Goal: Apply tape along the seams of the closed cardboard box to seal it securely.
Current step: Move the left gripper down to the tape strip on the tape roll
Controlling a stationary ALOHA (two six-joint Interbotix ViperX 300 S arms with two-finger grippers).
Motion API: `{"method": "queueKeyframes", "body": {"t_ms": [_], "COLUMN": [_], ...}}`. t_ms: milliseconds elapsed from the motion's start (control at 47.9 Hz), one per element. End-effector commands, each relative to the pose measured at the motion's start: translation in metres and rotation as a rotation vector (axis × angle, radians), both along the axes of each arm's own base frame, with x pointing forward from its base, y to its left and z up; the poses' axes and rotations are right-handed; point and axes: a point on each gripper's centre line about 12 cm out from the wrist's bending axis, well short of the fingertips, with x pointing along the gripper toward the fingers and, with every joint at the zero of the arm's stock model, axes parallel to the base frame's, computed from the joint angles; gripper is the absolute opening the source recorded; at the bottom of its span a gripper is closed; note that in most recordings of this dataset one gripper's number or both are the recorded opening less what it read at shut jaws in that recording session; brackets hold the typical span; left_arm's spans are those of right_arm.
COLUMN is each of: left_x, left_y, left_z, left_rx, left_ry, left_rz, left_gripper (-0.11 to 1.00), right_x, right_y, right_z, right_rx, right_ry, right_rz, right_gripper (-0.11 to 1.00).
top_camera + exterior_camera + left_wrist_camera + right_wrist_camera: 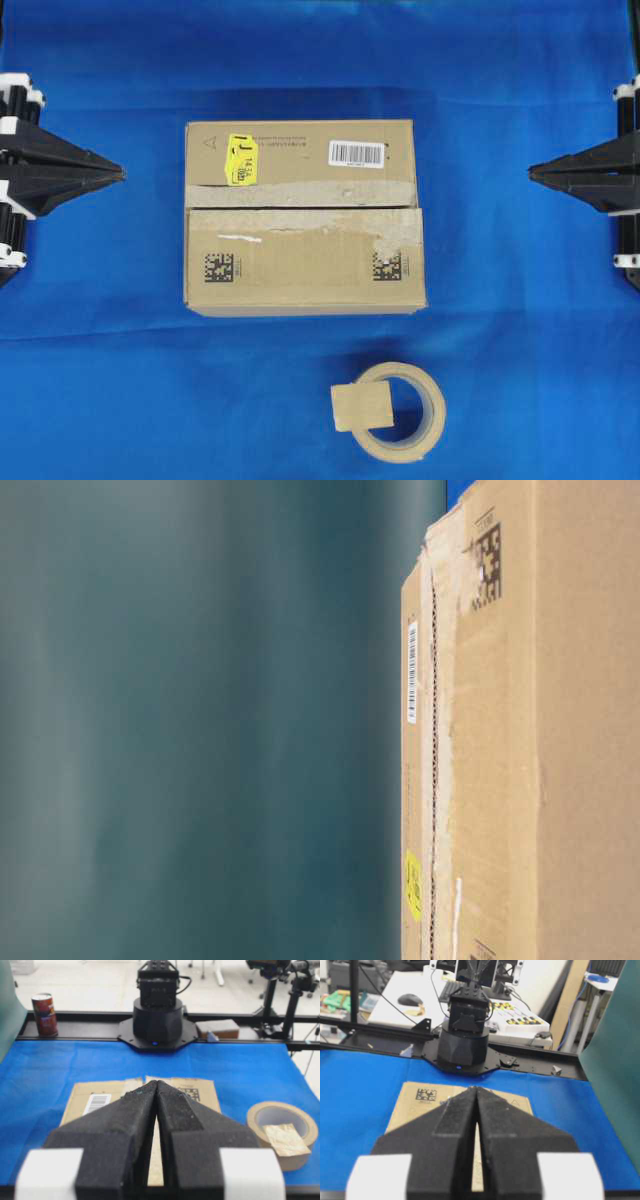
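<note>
Brown rectangular cardboard box [304,217], dark seam [300,207] untaped, centred between the arms. Square tan tape piece [362,406] on tan roll [402,411], ready for pickup. Left gripper [122,175], right gripper [531,172]: closed, empty, parked apart.

On my tabletop [520,330], covered in blue cloth: one cardboard box [304,232], centred. Nearer the front edge I see one tan tape roll [402,411] lying flat, well apart from the box.

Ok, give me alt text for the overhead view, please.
A brown cardboard box with an untaped seam sits mid blue table; a square tan tape piece rests on a tape roll below. Both grippers, left and right, wait shut at the sides.
</note>
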Motion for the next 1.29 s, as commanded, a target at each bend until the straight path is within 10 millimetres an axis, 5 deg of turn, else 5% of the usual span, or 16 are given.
{"method": "queueKeyframes", "body": {"t_ms": [0, 396, 814, 960, 1127, 1273], "left_x": [0.003, 0.025, 0.084, 0.112, 0.131, 0.146], "left_y": [0.001, -0.039, -0.109, -0.131, -0.144, -0.152], "left_z": [0.0, -0.005, -0.041, -0.057, -0.089, -0.107], "left_rx": [-0.004, 0.239, 0.743, 0.882, 1.058, 1.241], "left_ry": [0.012, -0.06, -0.035, 0.027, 0.167, 0.208], "left_rz": [0.006, -0.142, -0.314, -0.378, -0.48, -0.549], "left_gripper": [0.0, 0.0, 0.01, 0.22, 0.7, 0.63], "right_x": [0.002, 0.005, 0.005, 0.005, 0.003, 0.002], "right_y": [-0.001, -0.001, -0.001, 0.0, 0.0, 0.0], "right_z": [0.01, 0.012, 0.022, 0.023, 0.029, 0.031], "right_rx": [0.004, 0.004, -0.011, -0.023, -0.02, -0.018], "right_ry": [-0.025, -0.02, -0.057, -0.058, -0.075, -0.084], "right_rz": [-0.003, -0.003, -0.005, -0.004, -0.004, -0.003], "right_gripper": [0.0, 0.0, 0.0, 0.0, 0.0, 0.0]}}
